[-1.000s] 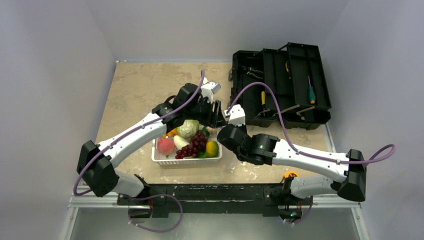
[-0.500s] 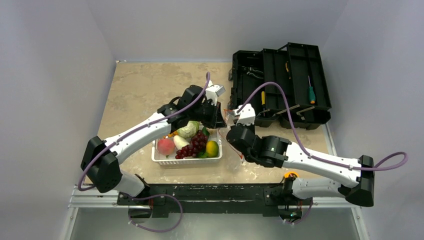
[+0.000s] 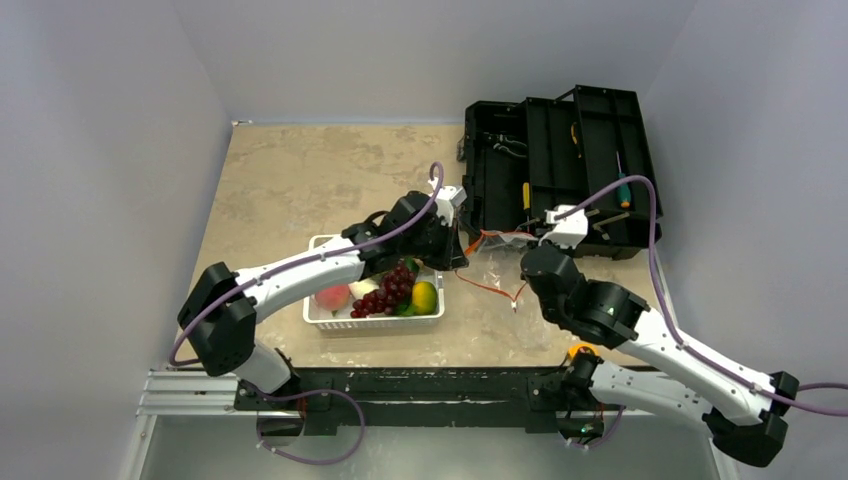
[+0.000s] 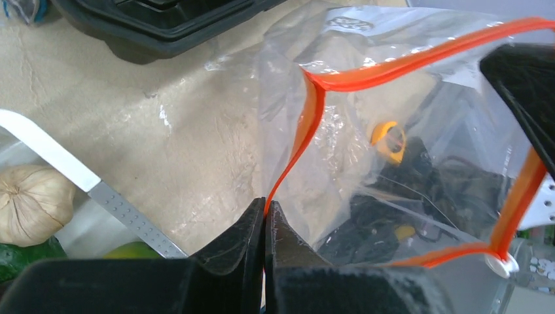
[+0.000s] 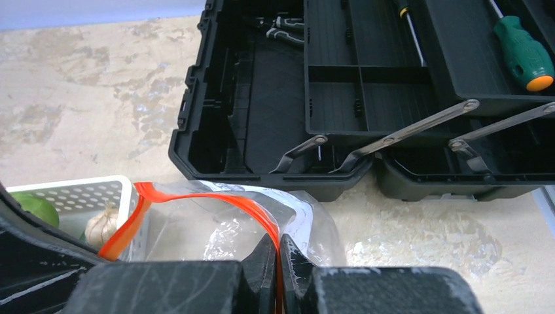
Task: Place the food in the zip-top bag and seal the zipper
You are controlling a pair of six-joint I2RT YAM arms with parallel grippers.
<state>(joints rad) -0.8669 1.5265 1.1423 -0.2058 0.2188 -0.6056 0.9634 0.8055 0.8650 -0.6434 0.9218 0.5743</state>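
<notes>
The clear zip-top bag (image 3: 495, 265) hangs stretched between my two grippers, right of the white basket (image 3: 375, 320). My left gripper (image 3: 460, 260) is shut on the orange zipper strip (image 4: 393, 65) at the mouth's left side, with its jaws pinched on it (image 4: 267, 208). My right gripper (image 5: 278, 247) is shut on the same strip (image 5: 216, 196) at the other side. A small white slider (image 4: 502, 263) sits at the strip's end. The food stays in the basket: purple grapes (image 3: 385, 290), a peach (image 3: 332, 297) and a mango (image 3: 424, 297). My left arm hides part of it.
An open black toolbox (image 3: 560, 170) with a green-handled screwdriver (image 5: 523, 55) stands at the back right, just beyond the bag. The basket's rim (image 5: 78, 193) lies close to the bag's left side. Beige tabletop (image 3: 290, 180) stretches to the back left.
The left gripper has closed on the zipper strip. Both arms have shifted right, the right one further, and the bag's mouth is now spread between them.
</notes>
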